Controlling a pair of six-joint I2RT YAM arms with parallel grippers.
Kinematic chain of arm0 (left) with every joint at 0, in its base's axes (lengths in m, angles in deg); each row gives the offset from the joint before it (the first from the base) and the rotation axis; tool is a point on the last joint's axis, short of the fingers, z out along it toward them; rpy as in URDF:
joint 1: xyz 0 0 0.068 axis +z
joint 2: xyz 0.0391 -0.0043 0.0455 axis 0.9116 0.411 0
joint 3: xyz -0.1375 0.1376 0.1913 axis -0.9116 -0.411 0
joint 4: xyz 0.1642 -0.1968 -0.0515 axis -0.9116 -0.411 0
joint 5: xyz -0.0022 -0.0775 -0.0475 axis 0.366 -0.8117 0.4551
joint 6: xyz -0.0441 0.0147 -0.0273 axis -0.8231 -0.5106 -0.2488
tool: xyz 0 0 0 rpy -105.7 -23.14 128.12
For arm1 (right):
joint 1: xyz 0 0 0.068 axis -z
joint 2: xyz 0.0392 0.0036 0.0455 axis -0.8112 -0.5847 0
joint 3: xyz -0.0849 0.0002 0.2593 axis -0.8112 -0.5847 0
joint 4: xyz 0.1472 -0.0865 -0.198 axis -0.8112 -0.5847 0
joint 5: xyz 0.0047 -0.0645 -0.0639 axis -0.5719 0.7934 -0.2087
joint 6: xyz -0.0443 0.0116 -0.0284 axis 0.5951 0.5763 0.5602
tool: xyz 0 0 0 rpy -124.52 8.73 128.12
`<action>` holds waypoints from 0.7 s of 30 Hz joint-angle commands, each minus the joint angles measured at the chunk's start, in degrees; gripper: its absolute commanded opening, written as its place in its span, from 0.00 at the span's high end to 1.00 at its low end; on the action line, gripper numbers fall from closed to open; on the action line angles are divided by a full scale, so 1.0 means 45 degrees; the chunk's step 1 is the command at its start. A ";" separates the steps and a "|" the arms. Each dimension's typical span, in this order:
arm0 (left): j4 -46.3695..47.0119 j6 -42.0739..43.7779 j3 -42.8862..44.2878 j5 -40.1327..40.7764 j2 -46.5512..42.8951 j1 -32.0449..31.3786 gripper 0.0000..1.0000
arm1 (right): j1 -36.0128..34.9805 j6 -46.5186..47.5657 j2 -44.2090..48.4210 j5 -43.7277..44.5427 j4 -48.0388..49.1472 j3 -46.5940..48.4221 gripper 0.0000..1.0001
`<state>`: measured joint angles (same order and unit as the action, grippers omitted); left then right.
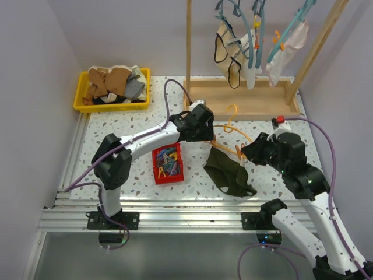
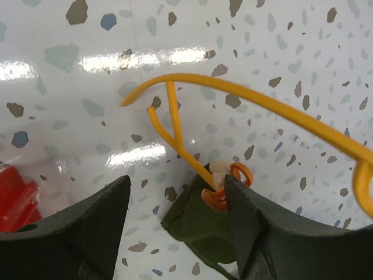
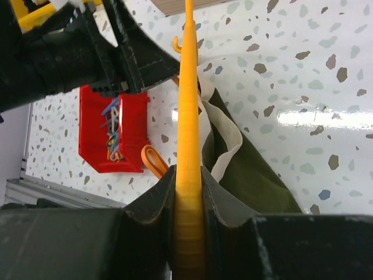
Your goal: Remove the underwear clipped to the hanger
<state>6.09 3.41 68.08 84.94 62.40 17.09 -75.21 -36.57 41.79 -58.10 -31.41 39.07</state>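
Note:
A yellow hanger lies low over the table with dark olive underwear hanging from it. My right gripper is shut on the hanger's bar; the underwear and an orange clip lie just beyond its fingers. My left gripper is open at the hanger's left end. In the left wrist view its jaws straddle the hanger arm, and the right finger is against an orange clip that pins the underwear.
A red bin of loose clips sits left of the underwear. A yellow basket of clothes stands at the back left. A wooden rack with more hangers and garments stands at the back right.

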 commanded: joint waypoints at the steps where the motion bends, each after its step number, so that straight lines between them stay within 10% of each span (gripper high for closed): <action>1: 0.0449 -0.0615 -0.1175 0.0489 -0.1215 0.0009 0.32 | -0.0022 -0.0680 0.0037 0.1087 -0.0268 0.0396 1.00; 9: 0.2048 -0.1727 -0.3069 -0.0448 -0.2600 0.0009 0.35 | -0.0042 -0.1266 -0.0236 0.1460 -0.0173 0.0514 1.00; 15: 0.3260 -0.2840 -0.3833 -0.0740 -0.3657 0.0028 0.02 | -0.0022 -0.0799 -0.0315 0.0717 0.0063 0.0280 1.00; 21: 0.4140 -0.4110 -0.4185 -0.3141 -0.3503 0.0653 0.00 | -0.0022 -0.0095 -0.0003 0.0326 -0.0034 0.0046 1.00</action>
<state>19.62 -10.22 50.44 76.83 47.71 18.51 -75.36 -39.65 41.04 -56.07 -32.11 39.15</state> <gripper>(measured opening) 0.997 0.200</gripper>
